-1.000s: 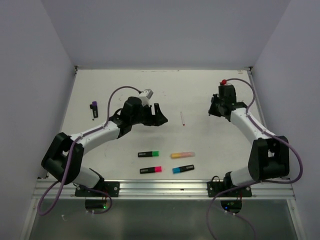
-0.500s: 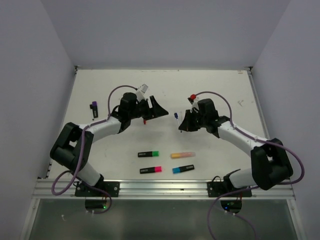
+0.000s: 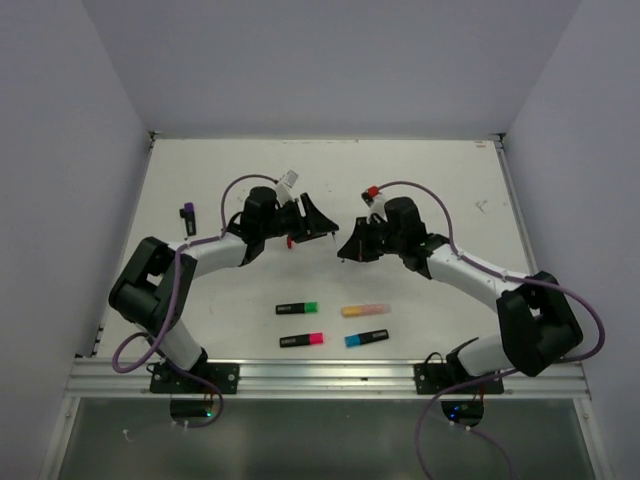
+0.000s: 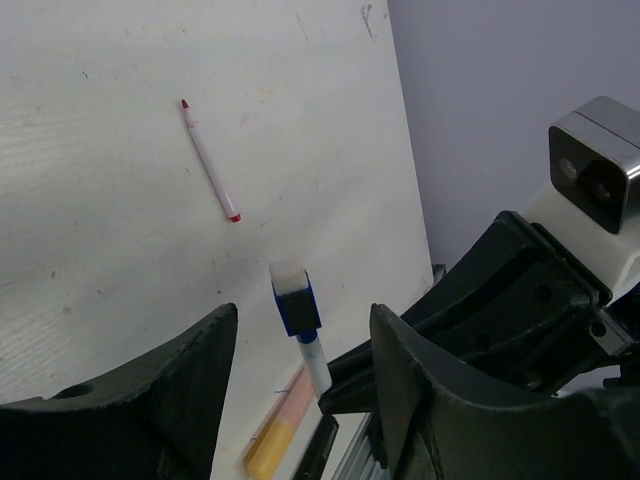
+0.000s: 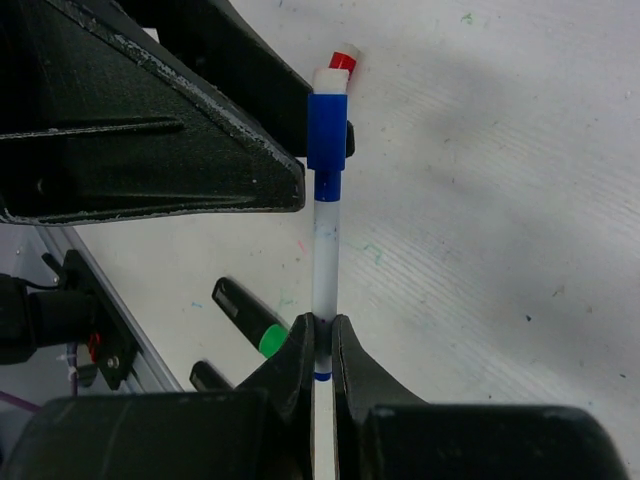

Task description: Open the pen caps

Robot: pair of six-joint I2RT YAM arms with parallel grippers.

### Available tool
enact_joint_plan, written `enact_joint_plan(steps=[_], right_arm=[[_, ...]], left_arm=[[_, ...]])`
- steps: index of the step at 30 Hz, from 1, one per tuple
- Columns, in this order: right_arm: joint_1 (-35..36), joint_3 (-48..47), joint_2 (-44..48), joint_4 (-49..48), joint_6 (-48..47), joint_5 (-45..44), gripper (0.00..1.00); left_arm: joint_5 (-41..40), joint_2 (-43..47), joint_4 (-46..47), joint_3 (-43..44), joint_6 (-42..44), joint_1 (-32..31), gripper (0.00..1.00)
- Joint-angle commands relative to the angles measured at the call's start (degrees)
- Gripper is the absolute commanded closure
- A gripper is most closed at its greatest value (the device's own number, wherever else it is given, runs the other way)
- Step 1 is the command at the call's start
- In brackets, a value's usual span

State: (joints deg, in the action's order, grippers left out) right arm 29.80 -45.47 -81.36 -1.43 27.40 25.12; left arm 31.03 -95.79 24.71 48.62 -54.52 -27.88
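My right gripper (image 5: 318, 328) is shut on a thin white pen (image 5: 324, 260), held low on its barrel. The pen's blue cap (image 5: 327, 128) points away from it, between the fingers of my left gripper (image 4: 302, 322). Seen from the left wrist, the blue cap (image 4: 297, 306) stands in the gap, with space on both sides, and those jaws are open. From above, the left gripper (image 3: 322, 222) and right gripper (image 3: 350, 248) meet tip to tip at mid-table. A second thin white pen (image 4: 210, 160) with red ends lies on the table beyond.
Highlighters lie near the front edge: green-capped (image 3: 297, 308), peach (image 3: 364, 310), pink-capped (image 3: 301, 340) and blue-capped (image 3: 366, 337). A purple-capped one (image 3: 186, 215) lies far left. A small red piece (image 3: 291, 241) sits under the left arm. Walls enclose three sides.
My right arm swung left from the back right, carrying the pen to the left gripper. The left gripper turned toward it and its jaws have narrowed around the blue cap.
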Motion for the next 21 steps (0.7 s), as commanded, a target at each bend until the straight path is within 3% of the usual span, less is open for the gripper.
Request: enact_joint_plan(steps=[1, 11, 18, 21], right_arm=[[1.2, -1.9, -0.6, -2.9, 0.9, 1.1, 1.00], [3.0, -3.5, -2.1, -2.4, 0.2, -1.1, 1.00], [3.9, -4.7, -3.3, -1.2, -0.4, -3.9, 1.00], [4.1, -5.7, -3.6, 0.4, -1.4, -5.7, 0.78]], left_arm=[[1.1, -0.2, 3.1, 0.9, -1.2, 0.1, 0.41], [1.7, -0.8, 3.4, 0.9, -1.6, 0.0, 0.59], [2.3, -0.7, 3.6, 0.3, -1.5, 0.1, 0.89], [2.5, -0.7, 3.2, 0.2, -1.1, 0.1, 1.00]])
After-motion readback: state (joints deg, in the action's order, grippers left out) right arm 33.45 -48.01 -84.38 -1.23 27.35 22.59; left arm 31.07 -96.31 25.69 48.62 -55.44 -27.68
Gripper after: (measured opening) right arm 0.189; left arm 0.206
